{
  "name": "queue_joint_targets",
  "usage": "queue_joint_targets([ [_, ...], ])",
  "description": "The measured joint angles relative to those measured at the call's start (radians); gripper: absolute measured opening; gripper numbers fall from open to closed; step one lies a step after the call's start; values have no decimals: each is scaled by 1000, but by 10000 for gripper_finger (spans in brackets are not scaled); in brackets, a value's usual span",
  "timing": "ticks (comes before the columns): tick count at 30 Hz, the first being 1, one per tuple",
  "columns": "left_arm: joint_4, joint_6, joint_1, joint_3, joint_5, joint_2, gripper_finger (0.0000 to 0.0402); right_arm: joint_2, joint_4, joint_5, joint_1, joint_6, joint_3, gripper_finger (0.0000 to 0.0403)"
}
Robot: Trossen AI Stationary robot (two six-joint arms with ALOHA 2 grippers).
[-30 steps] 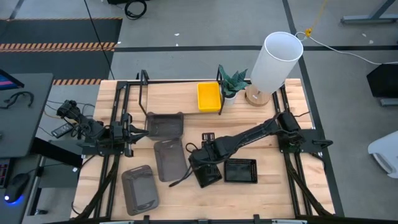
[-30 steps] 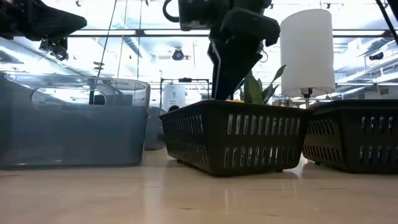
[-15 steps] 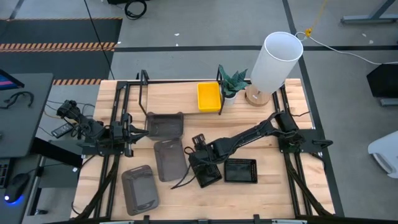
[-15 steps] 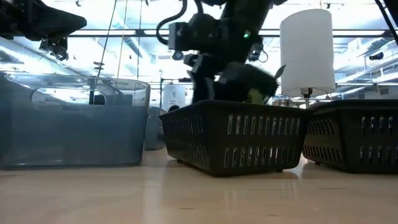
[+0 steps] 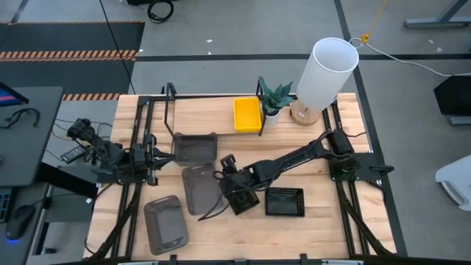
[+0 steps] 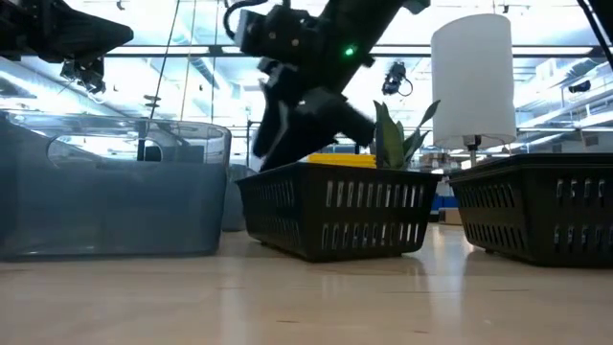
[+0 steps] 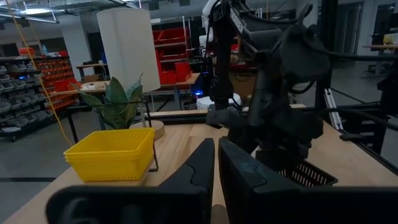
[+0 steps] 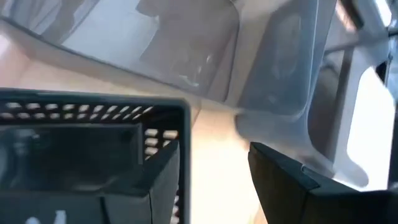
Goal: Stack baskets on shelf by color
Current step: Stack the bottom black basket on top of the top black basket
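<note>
Black basket (image 5: pixel 243 200) sitting mid-table beside the grey basket (image 5: pixel 199 187) looks light, stiff and a bit slidey, so I'd pinch the thin mesh wall, which is where the right gripper (image 5: pixel 231 187) straddles its rim, fingers parted; left gripper (image 7: pixel 214 163) waits nearly closed.

Table (image 5: pixel 324 228): pale wood, smooth, faint sheen. Black baskets (image 6: pixel 330 206): matt slotted plastic. Grey baskets (image 6: pixel 115 192): translucent, glossy plastic. Yellow basket (image 7: pixel 112 152): bright perforated plastic. Shelf (image 5: pixel 199 110): light wood, thin black metal rods.
</note>
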Motion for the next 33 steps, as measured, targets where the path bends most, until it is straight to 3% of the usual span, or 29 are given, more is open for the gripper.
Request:
queue_joint_targets([
  [6,0,0,0,0,0,0,37,-79,-120,-43,10,243,0,196],
  [14,0,0,0,0,0,0,34,-142,-340,-236,-31,704,1,199],
  [20,0,0,0,0,0,0,28,-133,-373,-318,-46,784,-52,212],
  [26,-1,0,0,0,0,0,38,-133,-300,-409,-68,829,-141,226],
  [33,0,0,0,0,0,0,33,-133,-196,-443,-74,831,-200,222],
])
